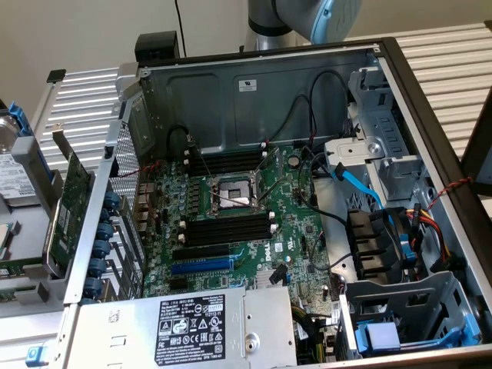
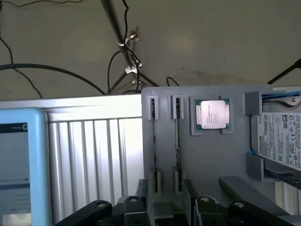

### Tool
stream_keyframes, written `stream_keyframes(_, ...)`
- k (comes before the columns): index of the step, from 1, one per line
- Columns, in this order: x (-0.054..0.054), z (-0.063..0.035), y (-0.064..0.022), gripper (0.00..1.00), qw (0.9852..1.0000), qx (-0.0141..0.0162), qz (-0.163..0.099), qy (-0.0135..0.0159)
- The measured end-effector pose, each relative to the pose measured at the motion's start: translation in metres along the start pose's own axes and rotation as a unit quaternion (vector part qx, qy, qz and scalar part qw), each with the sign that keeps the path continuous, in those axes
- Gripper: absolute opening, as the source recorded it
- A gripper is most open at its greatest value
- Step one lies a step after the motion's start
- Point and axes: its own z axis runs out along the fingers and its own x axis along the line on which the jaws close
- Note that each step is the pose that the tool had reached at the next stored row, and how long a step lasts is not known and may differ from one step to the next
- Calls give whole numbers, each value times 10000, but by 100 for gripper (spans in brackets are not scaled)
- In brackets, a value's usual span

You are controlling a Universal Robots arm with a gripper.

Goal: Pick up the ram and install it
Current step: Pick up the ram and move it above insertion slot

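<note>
Your case (image 1: 269, 84) lies open on its side, so the board (image 1: 296, 231) faces up and the slots (image 1: 228, 228) can be reached from above. They look empty. The tray (image 2: 211, 160) holds spare parts in fixed pockets. The ram (image 2: 178, 141) stands on edge in one of its grooves with a second stick (image 2: 154, 141) just beside it, likely so the top edges are free to pinch. The gripper (image 2: 167, 214) hangs near them, jaws spread, holding nothing.
</note>
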Motion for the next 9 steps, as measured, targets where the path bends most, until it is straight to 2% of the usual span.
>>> stream_keyframes(9,6,162,1,42,10000,0,0,0)
